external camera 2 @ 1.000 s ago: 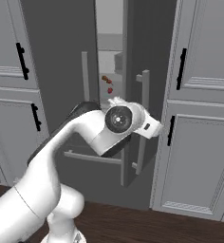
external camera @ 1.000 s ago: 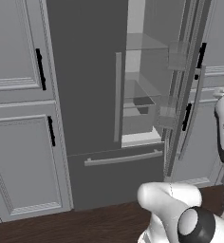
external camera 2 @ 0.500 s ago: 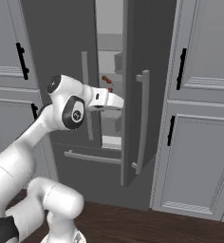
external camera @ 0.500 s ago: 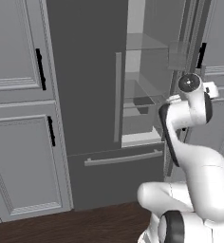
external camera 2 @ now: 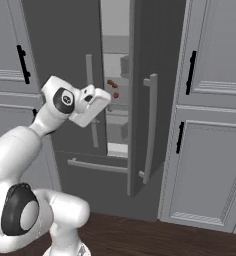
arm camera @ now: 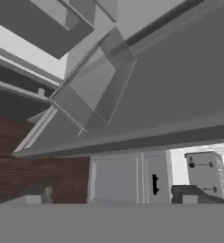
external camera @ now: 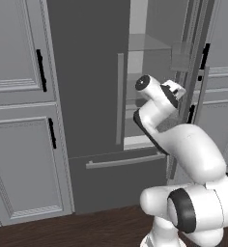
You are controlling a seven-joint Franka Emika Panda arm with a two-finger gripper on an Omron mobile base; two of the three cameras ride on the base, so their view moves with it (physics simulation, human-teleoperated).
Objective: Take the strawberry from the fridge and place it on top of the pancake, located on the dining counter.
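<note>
I had the fridge (external camera 2: 140,60) in front of me with its right-hand door swung out edge-on, and that gap was the whole reason the arm sat where it did: the opening was narrow, so the hand had to line up with it before going in. The gripper (external camera 2: 101,98) hung at shelf height just outside the gap, angled toward the interior, jaws spread wide with nothing between them. That made sense to me, since a small fruit wants open jaws before the reach.

The strawberry (external camera 2: 116,95) was inside, on a shelf a little beyond the hand in the right base view: a tiny red blob, rounded, matte as rendered. Two more small spots sat just above it, one brownish-orange (external camera 2: 110,82), one red (external camera 2: 115,86); I could not tell what they were at that size.

The fridge shell was flat dark grey, smooth, with long silver bar handles (external camera: 120,99) standing upright and one lying across the bottom drawer (external camera: 125,159). The inside was pale grey with clear shelves (external camera: 152,43). Light grey panelled cabinets (external camera: 19,111) with short black pulls flanked it on both sides, above dark wood flooring (external camera 2: 155,235).

From the hand view I got a rolled, tilted look at the dark door slab (arm camera: 180,85) and a translucent bin (arm camera: 97,88).
</note>
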